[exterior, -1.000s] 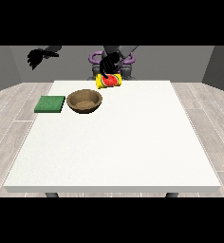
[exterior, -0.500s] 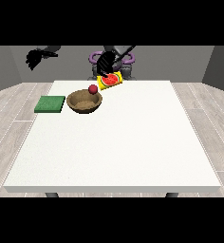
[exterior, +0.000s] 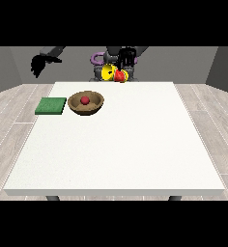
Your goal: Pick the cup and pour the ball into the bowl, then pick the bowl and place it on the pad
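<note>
Front view. The white table fills the middle of the scene, with the robot behind its far edge at twelve o'clock.

The brown bowl stands on the table towards eleven o'clock. The red ball lies inside it, at its centre. The green pad lies flat just beside the bowl, at the bowl's nine o'clock, a narrow strip of table showing between them.

The hand at the view's right is raised above the far table edge, at the bowl's one o'clock. Its fingers curl down around the cup, a yellow and red vessel held tilted on its side, its mouth turned towards the bowl.

The hand at the view's left hangs in the air beyond the table's far left corner, at the pad's twelve o'clock, well apart from everything. It holds nothing; I cannot tell how its fingers lie.
</note>
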### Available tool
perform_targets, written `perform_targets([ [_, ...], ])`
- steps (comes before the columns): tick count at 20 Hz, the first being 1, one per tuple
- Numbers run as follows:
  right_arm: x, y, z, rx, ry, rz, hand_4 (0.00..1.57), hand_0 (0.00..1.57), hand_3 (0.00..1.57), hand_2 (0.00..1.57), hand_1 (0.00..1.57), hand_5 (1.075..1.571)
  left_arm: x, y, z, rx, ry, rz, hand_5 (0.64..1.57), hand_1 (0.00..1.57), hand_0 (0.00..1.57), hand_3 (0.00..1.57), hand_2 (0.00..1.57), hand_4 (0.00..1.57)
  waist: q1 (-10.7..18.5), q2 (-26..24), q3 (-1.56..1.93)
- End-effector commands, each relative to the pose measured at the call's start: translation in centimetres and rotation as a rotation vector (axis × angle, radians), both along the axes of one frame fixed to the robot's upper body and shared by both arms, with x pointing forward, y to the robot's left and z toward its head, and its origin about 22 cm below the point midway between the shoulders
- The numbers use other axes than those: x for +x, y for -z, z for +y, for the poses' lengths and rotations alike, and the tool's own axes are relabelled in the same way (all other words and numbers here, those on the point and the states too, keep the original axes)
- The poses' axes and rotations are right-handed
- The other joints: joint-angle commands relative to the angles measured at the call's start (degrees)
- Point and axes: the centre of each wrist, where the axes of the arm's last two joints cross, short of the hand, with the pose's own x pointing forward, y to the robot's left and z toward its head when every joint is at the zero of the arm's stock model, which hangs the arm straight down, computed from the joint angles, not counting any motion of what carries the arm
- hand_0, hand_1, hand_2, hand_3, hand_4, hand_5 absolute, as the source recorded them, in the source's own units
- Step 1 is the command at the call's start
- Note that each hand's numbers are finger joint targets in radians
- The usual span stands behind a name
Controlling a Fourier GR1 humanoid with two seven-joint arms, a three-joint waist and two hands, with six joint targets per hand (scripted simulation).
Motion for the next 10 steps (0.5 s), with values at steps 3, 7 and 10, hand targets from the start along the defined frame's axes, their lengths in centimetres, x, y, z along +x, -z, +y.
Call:
perform_targets([
  [3,1.2,-0.2,1.7,0.028,-0.022,-0.053,0.35,0.0,0.0,0.0,0.0,1.568,-1.3,1.2,3.6,-0.764,-0.177,0.064,1.569,0.0,0.0,0.0,0.0,0.63,-0.24,6.11,-0.86],
  [7,3.1,-1.0,4.3,0.028,-0.032,-0.102,0.28,0.0,0.0,0.0,0.0,1.567,-2.9,1.6,5.2,-1.076,-0.078,0.097,1.553,0.0,0.0,0.0,0.0,0.0,-0.15,9.95,-0.5],
  [10,3.5,-0.3,6.2,0.03,0.029,-0.103,0.25,0.0,0.0,0.0,0.0,1.571,-4.4,2.3,6.1,-1.224,0.082,0.146,1.563,0.0,0.0,0.0,0.0,0.0,3.95,10.62,-0.04],
])
